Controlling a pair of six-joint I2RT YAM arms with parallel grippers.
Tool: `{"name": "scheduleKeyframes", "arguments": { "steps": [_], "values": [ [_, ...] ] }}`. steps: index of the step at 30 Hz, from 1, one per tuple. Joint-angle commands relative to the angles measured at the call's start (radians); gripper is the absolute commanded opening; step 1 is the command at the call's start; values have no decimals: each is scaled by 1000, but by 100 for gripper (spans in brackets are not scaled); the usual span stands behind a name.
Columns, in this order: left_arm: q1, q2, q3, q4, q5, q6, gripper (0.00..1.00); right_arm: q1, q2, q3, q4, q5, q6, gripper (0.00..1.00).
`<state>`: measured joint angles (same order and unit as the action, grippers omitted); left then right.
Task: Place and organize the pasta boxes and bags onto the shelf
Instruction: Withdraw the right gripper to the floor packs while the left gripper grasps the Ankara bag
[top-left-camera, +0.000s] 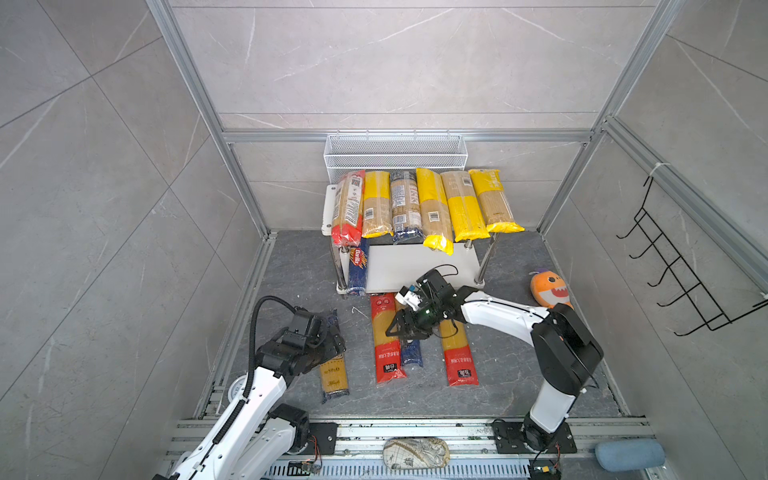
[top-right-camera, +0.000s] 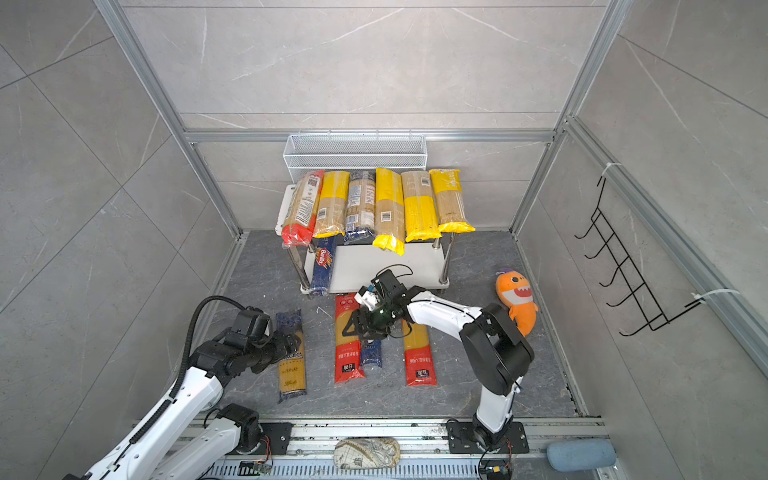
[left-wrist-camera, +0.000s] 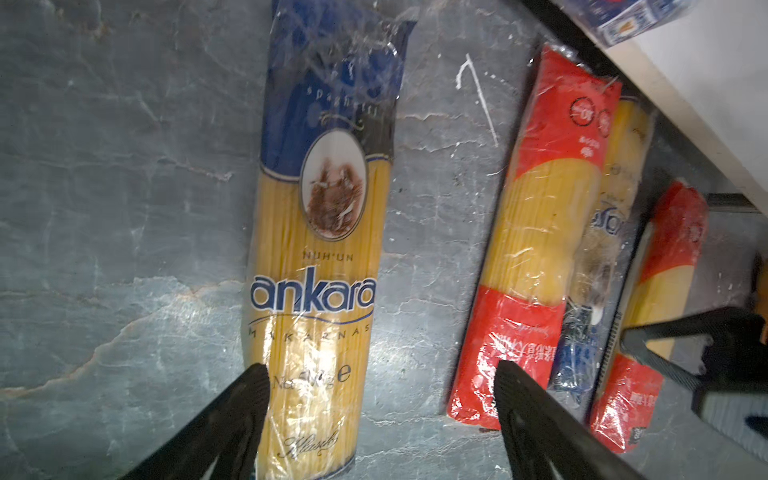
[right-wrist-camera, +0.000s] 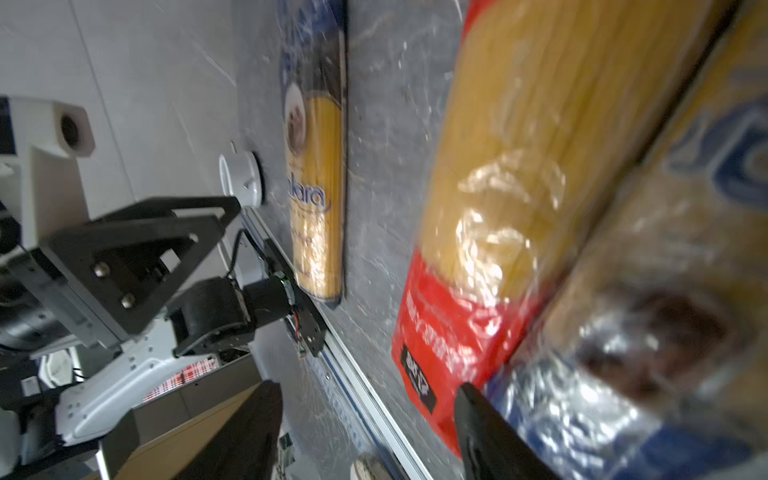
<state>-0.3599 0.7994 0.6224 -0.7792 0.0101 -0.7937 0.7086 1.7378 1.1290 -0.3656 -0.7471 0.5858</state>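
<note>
Left gripper (left-wrist-camera: 382, 390) open over Ankara bag (left-wrist-camera: 316, 249); right gripper (right-wrist-camera: 370, 399) open beside red-ended bag (right-wrist-camera: 498, 187). Risk: right finger may snag the touching blue-ended bag (right-wrist-camera: 615, 415).

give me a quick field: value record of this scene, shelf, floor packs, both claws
shelf top board: six packs side by side
shelf lower board: one Barilla pack at its left end, rest bare
floor: Ankara pack, two red-ended packs, blue pack between them
left claw: open over the Ankara pack, holding nothing
right claw: open over the blue pack and a red-ended one, holding nothing
off task: orange plush toy on the floor, right of the shelf lower board
</note>
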Motion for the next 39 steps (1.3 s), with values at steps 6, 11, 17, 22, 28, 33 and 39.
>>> {"name": "scheduleKeyframes", "arguments": {
  "steps": [6, 11, 17, 22, 28, 33, 39],
  "values": [
    [-44, -27, -49, -81, -73, -136, 90, 55, -288, -123, -167, 187, -53, 70],
    [-66, 37, -71, -76, -98, -182, 91, 56, -425, -128, -275, 261, -68, 70],
    [-113, 108, -98, 6, -109, -215, 93, 57, -515, -121, -345, 290, -70, 70],
    [-175, 201, -124, 81, -122, -254, 92, 56, -554, -123, -373, 295, -69, 70],
    [-271, 332, -138, 177, -154, -315, 92, 56, -572, -140, -408, 302, -92, 70],
    [-322, 422, -144, 236, -164, -363, 81, 55, -584, -142, -414, 302, -107, 70],
    [-353, 474, -104, 218, -164, -361, 32, 46, -570, -125, -409, 289, -120, 70]
  ]
}}
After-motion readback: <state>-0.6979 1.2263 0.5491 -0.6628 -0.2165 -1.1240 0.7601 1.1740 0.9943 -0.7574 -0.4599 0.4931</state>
